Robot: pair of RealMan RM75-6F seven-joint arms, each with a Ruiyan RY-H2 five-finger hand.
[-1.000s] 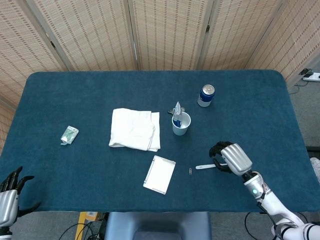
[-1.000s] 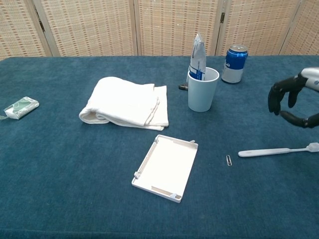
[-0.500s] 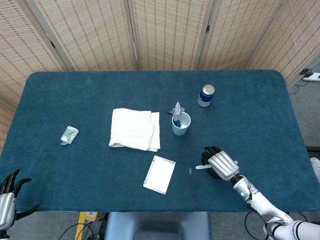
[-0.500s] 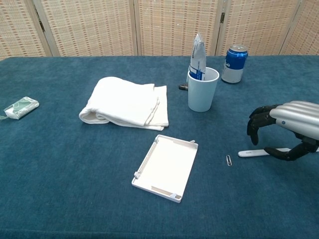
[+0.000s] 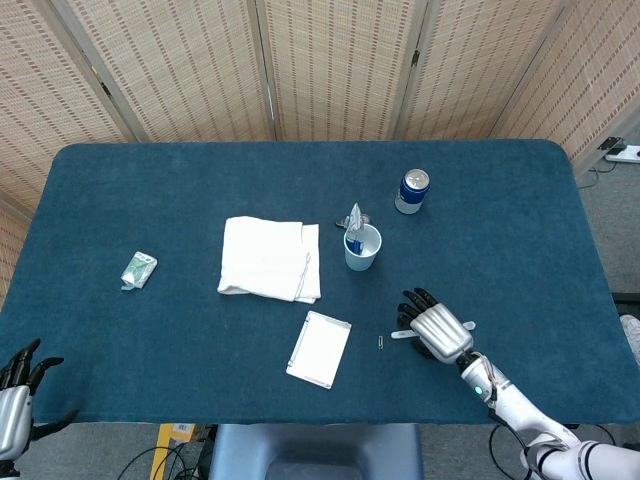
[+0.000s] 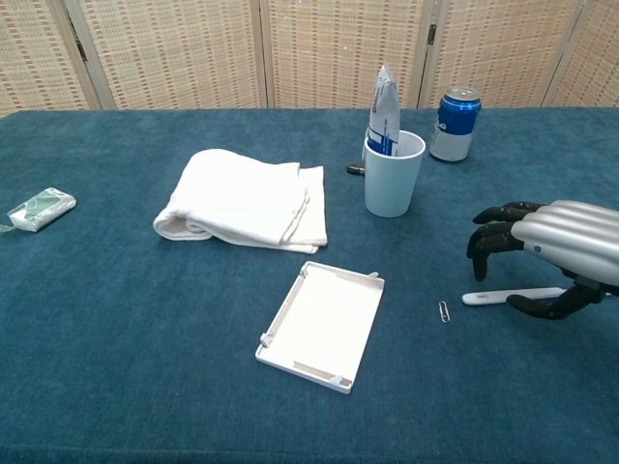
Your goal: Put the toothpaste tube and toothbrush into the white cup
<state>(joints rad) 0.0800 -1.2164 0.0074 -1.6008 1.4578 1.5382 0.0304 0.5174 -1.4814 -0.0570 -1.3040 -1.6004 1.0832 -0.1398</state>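
The right hand point(image 6: 556, 259) hovers over the toothbrush point(image 6: 510, 295) lying flat on the counter point(image 6: 145, 329), fingers point(image 6: 490, 237) spread and curled, not yet closed on it. Farther back, the toothpaste tube point(image 6: 384, 111) already stands in the white cup point(image 6: 394, 174). Next comes pinching the handle.

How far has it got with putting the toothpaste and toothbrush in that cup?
About halfway. The toothpaste tube already stands in the white cup. The toothbrush lies flat on the table, and the right hand hovers over its handle with fingers apart, not yet gripping. Left to do: grasp the brush, lift it and drop it into the cup. The left hand is idle at the table's near corner.
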